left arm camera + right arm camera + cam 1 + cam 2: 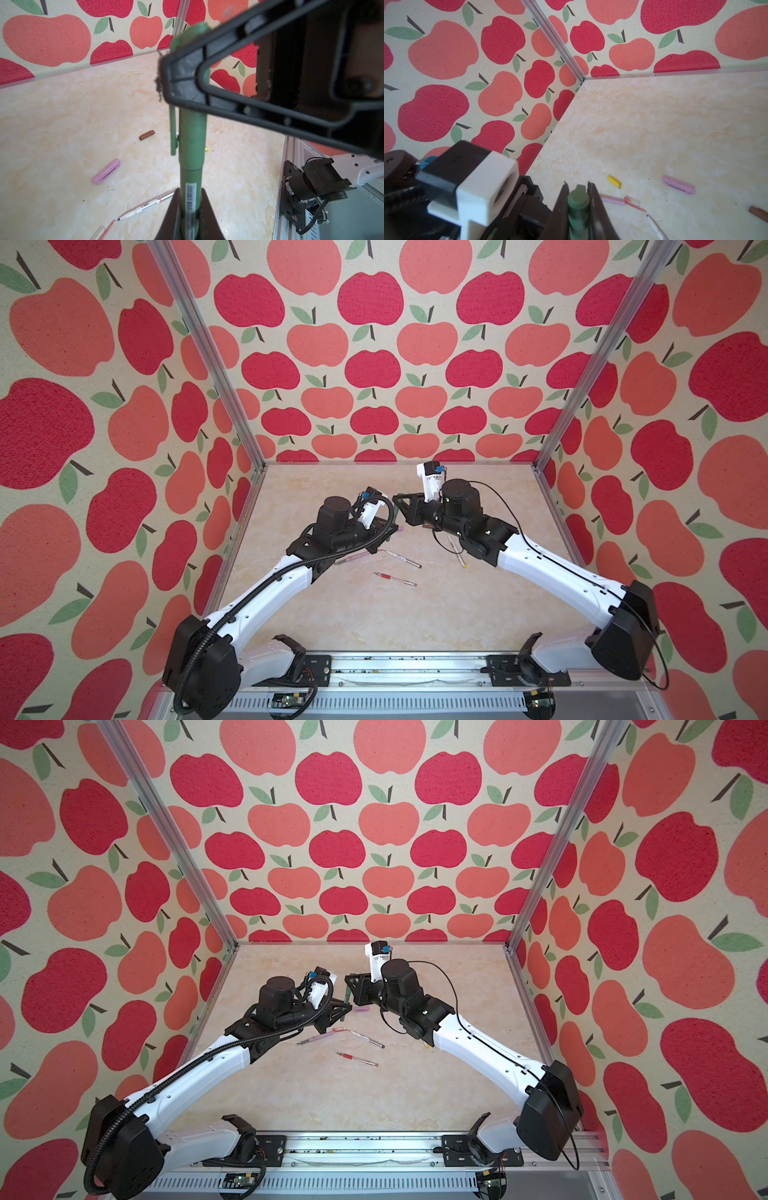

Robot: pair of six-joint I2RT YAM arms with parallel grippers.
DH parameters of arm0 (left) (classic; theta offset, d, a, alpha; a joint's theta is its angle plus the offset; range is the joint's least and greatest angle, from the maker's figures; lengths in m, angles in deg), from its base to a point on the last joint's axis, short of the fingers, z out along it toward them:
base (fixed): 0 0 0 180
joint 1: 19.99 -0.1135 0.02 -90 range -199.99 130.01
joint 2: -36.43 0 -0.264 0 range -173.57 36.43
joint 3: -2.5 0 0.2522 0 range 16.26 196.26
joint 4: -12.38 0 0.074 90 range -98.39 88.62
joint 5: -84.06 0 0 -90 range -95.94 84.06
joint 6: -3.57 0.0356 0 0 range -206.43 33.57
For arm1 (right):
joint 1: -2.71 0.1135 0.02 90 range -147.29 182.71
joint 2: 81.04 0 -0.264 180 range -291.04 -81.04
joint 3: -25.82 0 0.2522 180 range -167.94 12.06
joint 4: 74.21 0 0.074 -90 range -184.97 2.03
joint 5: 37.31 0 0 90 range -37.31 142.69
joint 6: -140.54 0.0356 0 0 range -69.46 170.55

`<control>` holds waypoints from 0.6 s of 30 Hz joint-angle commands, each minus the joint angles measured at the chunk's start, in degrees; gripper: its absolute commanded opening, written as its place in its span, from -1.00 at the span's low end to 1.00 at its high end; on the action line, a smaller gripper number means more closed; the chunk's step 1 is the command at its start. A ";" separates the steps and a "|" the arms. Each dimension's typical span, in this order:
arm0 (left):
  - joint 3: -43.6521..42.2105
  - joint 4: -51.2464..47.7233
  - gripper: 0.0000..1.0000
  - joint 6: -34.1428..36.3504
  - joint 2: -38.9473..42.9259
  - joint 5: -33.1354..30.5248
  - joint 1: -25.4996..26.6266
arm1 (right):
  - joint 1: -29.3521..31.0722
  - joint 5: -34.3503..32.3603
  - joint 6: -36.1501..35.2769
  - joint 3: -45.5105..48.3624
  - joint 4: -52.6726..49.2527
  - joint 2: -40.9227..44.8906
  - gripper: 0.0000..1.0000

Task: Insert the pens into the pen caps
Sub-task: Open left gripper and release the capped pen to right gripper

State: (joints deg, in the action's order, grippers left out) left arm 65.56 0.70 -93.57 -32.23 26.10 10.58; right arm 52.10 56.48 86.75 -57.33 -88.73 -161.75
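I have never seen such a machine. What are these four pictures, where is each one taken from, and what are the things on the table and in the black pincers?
This is a robot with two white-and-black arms, fixed at the near edge of a table. Two pictures look down on the whole scene from above; the other two come from a small camera on each wrist. The left pincer is shut on a green pen. The right pincer is shut on the green cap, which sits over that pen's end; how deep, I cannot tell. On the table lie a red pen, a pink pen, a white pen, and loose caps: a lilac cap, a brown cap, a yellow cap.
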 commanded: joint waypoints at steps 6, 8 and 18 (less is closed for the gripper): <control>-6.49 13.76 -1.00 -4.09 3.05 -4.49 1.52 | -0.59 9.93 -2.91 -4.04 -14.82 1.55 -0.53; -7.34 13.47 -1.00 -4.41 3.20 -4.65 2.25 | -0.65 9.94 -3.57 -4.56 -15.56 1.64 -0.44; -7.64 13.73 -1.00 -6.83 2.33 -4.05 4.57 | -0.61 8.47 -4.56 -3.54 -16.39 2.60 -0.35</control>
State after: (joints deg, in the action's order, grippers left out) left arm 58.28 12.31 -99.03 -30.09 22.36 14.71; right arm 51.44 64.81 83.69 -60.06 -103.39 -160.94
